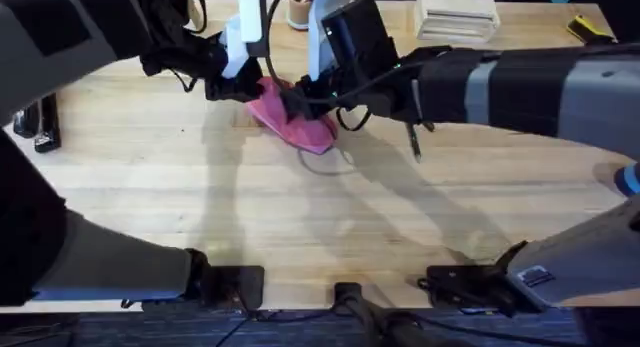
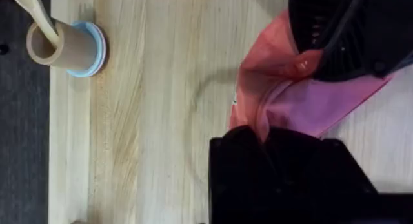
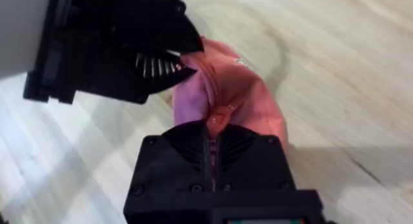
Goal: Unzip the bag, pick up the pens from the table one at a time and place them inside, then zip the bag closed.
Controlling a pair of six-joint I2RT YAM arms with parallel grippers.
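The pink bag (image 1: 312,133) is above the table (image 1: 200,207) at the back middle, held between both grippers. My left gripper (image 1: 245,85) is shut on the bag's left end; in the left wrist view its fingers (image 2: 261,130) pinch the pink fabric (image 2: 303,111). My right gripper (image 1: 298,99) reaches in from the right and is shut on the bag's top; in the right wrist view it (image 3: 213,124) clamps the seam along the bag (image 3: 251,95). One thin dark pen (image 1: 413,142) lies on the table to the right of the bag.
A paper cup with a wooden stick (image 2: 61,46) stands near the table's far edge. A stack of white items (image 1: 455,15) and a yellow-black object (image 1: 590,29) sit at the back right. A black object (image 1: 35,127) lies at the left edge.
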